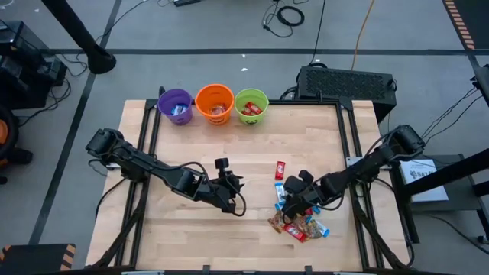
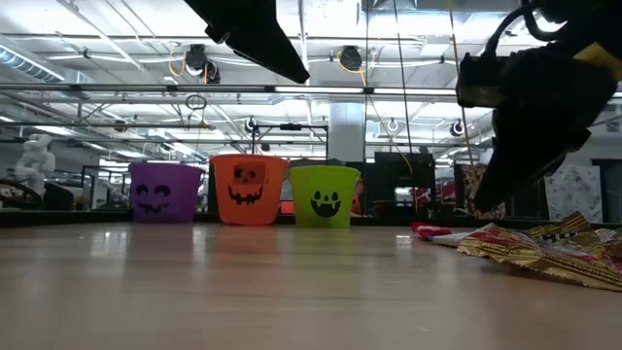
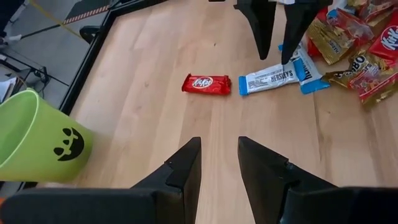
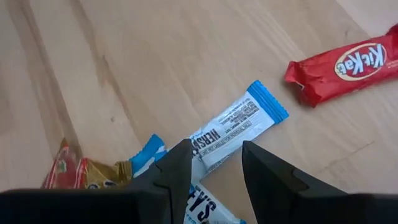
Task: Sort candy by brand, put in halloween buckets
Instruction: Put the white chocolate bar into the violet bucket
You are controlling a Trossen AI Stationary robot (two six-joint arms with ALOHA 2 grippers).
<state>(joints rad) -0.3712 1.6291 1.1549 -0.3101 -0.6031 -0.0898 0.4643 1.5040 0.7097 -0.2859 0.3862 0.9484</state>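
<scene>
Right hand (image 1: pixel 294 200) hovers low over the candy pile (image 1: pixel 299 220) near the bench's right front, its two dark fingers parted with a gap between them and nothing pinched. Directly below that gap, in the right wrist view, lies a white and blue Hershey's bar (image 4: pixel 235 127), flat on the wood. Its long axis runs slantwise across the line between the fingers rather than along it, so a straight descent looks likely to straddle the bar's narrow width near one end. A red Kit Kat bar (image 1: pixel 280 169) lies alone just beyond it, towards the buckets, apart from the heap. More brown, gold, red and blue wrappers sit bunched behind the hand, towards the bench's front edge.

Left hand (image 1: pixel 229 187) waits over bare wood near the middle of the bench (image 1: pixel 191 229), fingers spread and empty, pointing towards the Kit Kat. It is clearly farther from the white bar than the right hand is.

Three buckets stand in a row at the far edge, well away from the pile: purple bucket (image 1: pixel 176 105), orange bucket (image 1: pixel 215 103) and green bucket (image 1: pixel 251 106), each already holding some candy.
</scene>
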